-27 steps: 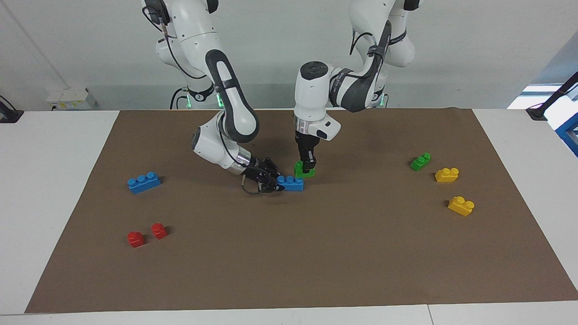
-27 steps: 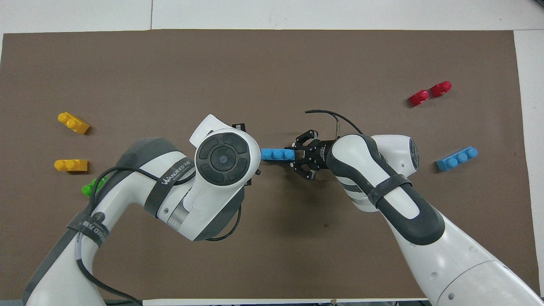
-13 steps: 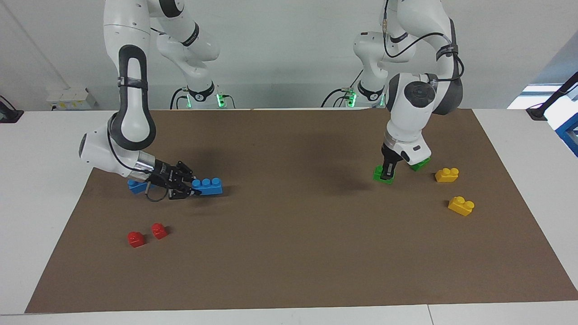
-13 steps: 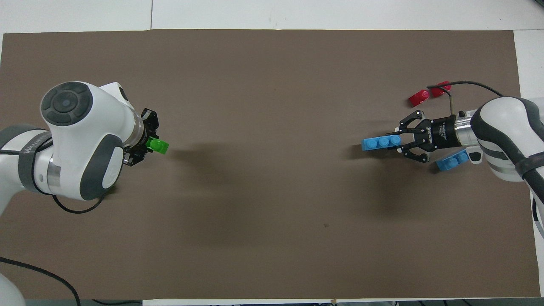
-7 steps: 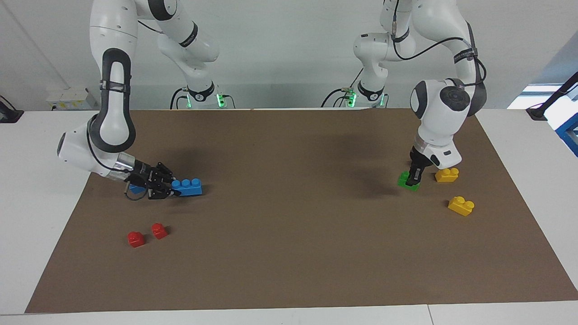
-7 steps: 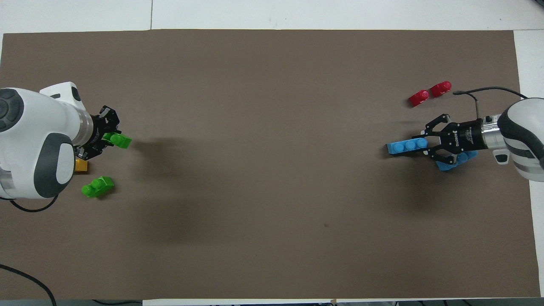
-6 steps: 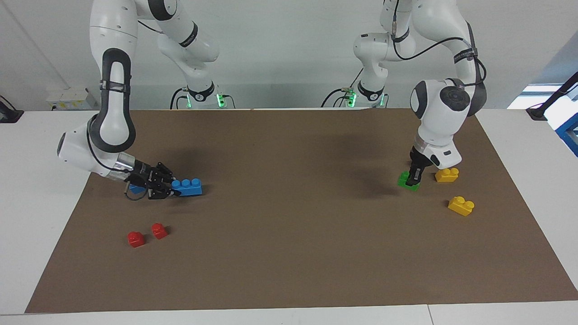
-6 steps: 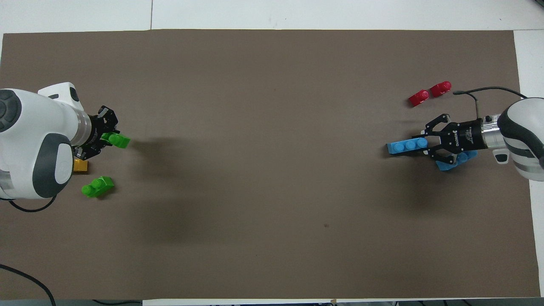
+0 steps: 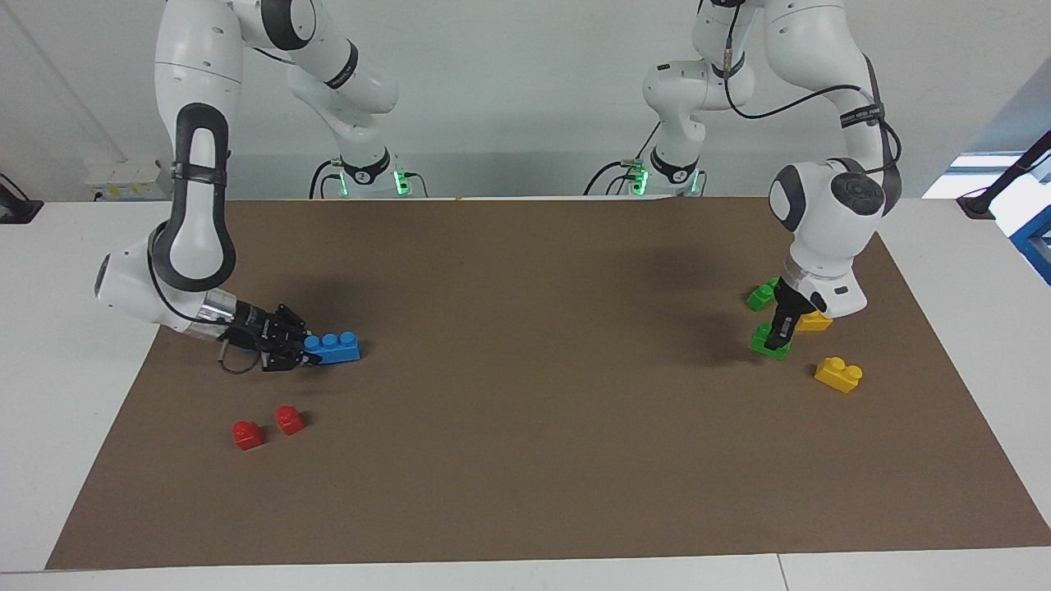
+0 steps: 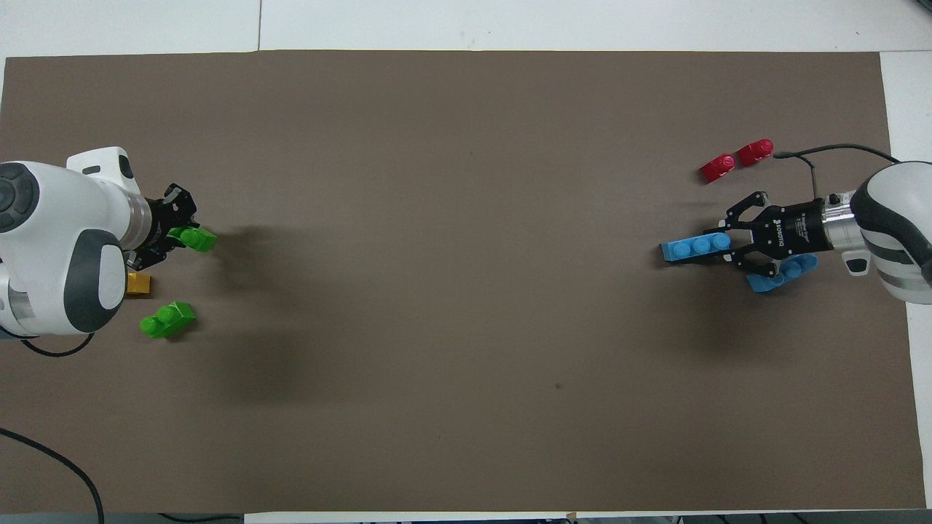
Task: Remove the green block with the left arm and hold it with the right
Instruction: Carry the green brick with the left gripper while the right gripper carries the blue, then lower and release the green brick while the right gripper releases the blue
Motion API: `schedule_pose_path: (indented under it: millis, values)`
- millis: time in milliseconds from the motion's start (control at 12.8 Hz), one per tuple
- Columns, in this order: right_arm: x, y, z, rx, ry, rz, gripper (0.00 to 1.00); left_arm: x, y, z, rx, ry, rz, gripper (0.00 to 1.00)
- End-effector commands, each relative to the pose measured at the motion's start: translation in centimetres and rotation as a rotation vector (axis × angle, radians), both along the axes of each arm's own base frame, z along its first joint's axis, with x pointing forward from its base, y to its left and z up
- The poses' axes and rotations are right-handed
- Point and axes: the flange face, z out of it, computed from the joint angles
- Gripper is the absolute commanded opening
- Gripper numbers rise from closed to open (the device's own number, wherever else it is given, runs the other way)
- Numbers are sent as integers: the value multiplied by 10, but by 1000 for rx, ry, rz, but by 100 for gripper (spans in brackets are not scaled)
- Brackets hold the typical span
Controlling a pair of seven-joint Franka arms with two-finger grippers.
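Note:
My left gripper (image 9: pixel 776 335) is shut on the bright green block (image 9: pixel 768 344) and holds it low over the mat at the left arm's end, among the yellow bricks. In the overhead view the block (image 10: pixel 195 239) sticks out of that gripper (image 10: pixel 177 234). My right gripper (image 9: pixel 302 351) is shut on one end of a blue three-stud brick (image 9: pixel 334 347) at the right arm's end of the mat. The overhead view shows that brick (image 10: pixel 694 248) held level in the gripper (image 10: pixel 729 246).
A slimmer green brick (image 9: pixel 762 294) and two yellow bricks (image 9: pixel 838 374) (image 10: pixel 137 284) lie beside the left gripper. A second blue brick (image 10: pixel 783 273) lies under the right gripper. Two red blocks (image 9: pixel 246 434) (image 9: pixel 289 419) lie farther from the robots than it. A brown mat (image 9: pixel 525 460) covers the table.
The green block came off the blue brick. My left gripper carried it to the left arm's end and lower. My right gripper carried the blue brick to the right arm's end.

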Motion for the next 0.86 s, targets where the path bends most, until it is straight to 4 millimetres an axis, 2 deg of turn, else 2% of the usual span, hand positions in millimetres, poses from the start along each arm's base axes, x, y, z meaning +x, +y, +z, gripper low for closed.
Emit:
schedule_pose_path:
  millis: [0, 78, 392, 471, 549, 784]
  values:
    - [-1, -3, -11, -17, -19, 48, 73, 6, 0, -19, -11, -21, -18, 0]
    - [-1, -3, -11, -17, -18, 47, 81, 6, 0, -20, -11, -21, -21, 0]
    - [2, 0, -8, -16, -6, 36, 93, 5, -2, -23, -7, -10, -59, 0]
    - [2, 0, -7, -13, 3, 28, 94, 5, -5, -23, -7, -7, -64, 53]
    - [3, 0, -5, -14, 2, 27, 94, 4, -5, -23, -6, -2, -67, 100]
    - [4, 5, 13, -15, 26, -9, 94, 5, -8, -15, -7, 1, -76, 100]
